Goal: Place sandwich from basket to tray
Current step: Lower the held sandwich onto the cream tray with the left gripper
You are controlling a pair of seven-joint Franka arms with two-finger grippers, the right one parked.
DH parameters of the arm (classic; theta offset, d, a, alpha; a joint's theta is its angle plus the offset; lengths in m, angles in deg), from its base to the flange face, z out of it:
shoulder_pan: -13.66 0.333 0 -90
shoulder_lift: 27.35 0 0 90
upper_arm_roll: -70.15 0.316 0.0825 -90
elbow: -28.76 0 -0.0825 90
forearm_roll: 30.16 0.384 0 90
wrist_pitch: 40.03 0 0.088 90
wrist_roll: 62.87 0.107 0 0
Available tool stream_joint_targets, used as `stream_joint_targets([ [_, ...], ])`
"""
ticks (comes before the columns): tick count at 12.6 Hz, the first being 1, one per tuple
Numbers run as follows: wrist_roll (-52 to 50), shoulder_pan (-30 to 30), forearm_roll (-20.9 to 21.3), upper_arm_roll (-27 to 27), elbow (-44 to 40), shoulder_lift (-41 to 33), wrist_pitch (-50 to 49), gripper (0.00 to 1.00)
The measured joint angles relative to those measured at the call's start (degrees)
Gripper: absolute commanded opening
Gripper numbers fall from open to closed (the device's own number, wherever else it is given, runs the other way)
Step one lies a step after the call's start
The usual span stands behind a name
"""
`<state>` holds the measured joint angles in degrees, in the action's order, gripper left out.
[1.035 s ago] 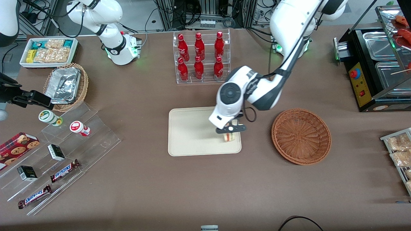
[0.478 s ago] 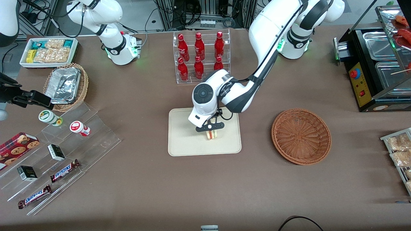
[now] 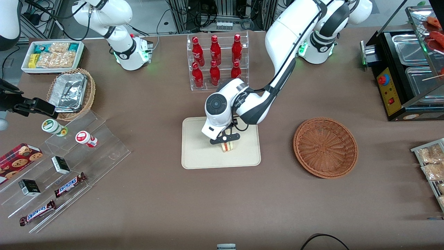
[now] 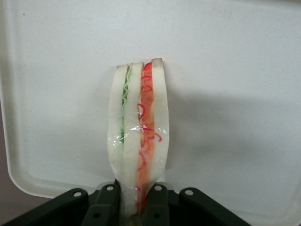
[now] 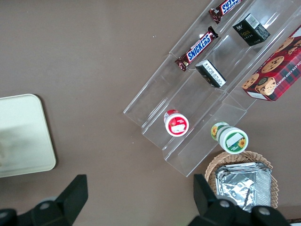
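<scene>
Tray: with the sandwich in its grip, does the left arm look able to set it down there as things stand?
Probably yes. The gripper is shut on the sandwich directly over the tray, whose surface beneath looks bare; nothing stands between them.

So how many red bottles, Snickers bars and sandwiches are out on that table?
Red bottles: 6
Snickers bars: 2
Sandwich: 1, gripped by the robot's hand over the tray
Total: 9
</scene>
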<state>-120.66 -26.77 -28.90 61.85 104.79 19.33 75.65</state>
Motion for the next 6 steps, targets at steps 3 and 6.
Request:
stream_joint_targets([
  [3,-0.1,0.0,0.0,0.1,-0.1,0.6,0.5,1.00],
  [6,-0.2,0.0,0.0,0.3,-1.4,0.1,0.0,1.00],
])
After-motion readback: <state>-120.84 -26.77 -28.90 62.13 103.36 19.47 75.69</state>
